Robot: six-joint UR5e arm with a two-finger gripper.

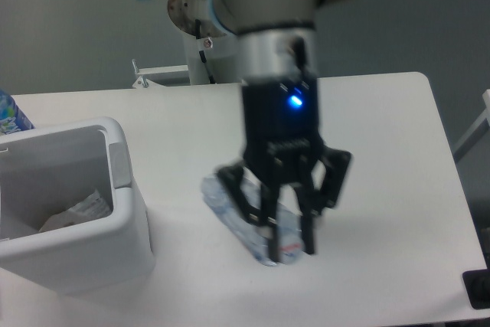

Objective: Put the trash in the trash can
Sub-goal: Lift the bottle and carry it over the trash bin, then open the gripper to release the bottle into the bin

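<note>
The crushed clear plastic bottle [246, 237], bluish in tint, hangs tilted above the white table [398, 158]. My gripper [287, 244] is shut on its lower right end, with the black fingers on either side of it. The gripper and bottle are raised and look large in the camera view. The white trash can [122, 189] stands at the left, well apart from the bottle. A crumpled white wrapper [76, 212] lies inside it.
A blue-and-white labelled bottle [9, 116] peeks in at the far left edge, behind the trash can. The arm's base column [207, 28] stands at the back centre. A dark object [478, 289] sits at the lower right table corner.
</note>
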